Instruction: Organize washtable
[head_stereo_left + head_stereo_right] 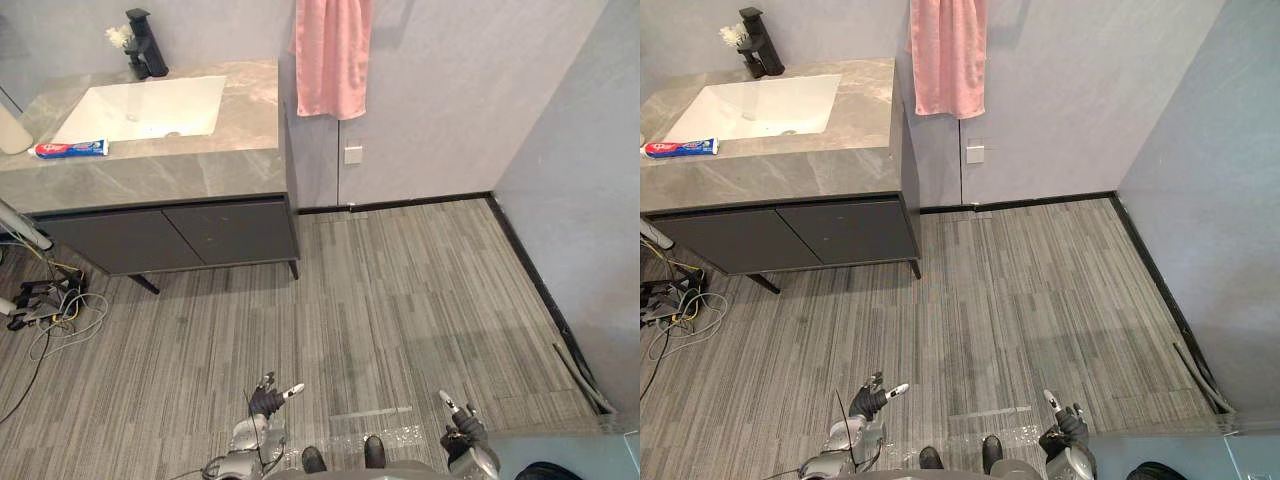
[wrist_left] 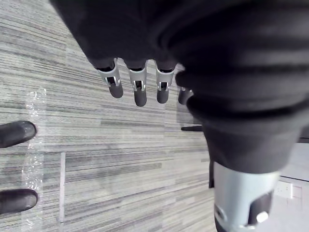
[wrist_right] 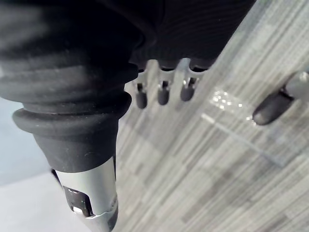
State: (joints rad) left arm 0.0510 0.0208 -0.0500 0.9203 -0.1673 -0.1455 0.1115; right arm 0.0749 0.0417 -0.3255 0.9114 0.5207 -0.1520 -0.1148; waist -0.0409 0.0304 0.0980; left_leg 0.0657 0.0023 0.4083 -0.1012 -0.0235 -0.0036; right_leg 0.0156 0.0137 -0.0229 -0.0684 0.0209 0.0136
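The grey stone washtable point(image 1: 230, 160) with a white sink point(image 1: 150, 105) stands far off at the upper left. A red, white and blue toothpaste tube point(image 1: 70, 149) lies on its front left edge. A black tap point(image 1: 143, 45) with a small white flower beside it stands behind the sink. My left hand point(image 1: 266, 402) hangs low over the floor, fingers relaxed and holding nothing. Over at the bottom right, my right hand point(image 1: 462, 425) hangs the same way, open and empty. Both hands are far from the washtable.
A pink towel point(image 1: 332, 55) hangs on the wall right of the washtable. A white object point(image 1: 12, 130) stands at the counter's left edge. Loose cables point(image 1: 45, 305) lie on the floor by the dark cabinet point(image 1: 170, 235). A pipe point(image 1: 583, 375) lies by the right wall.
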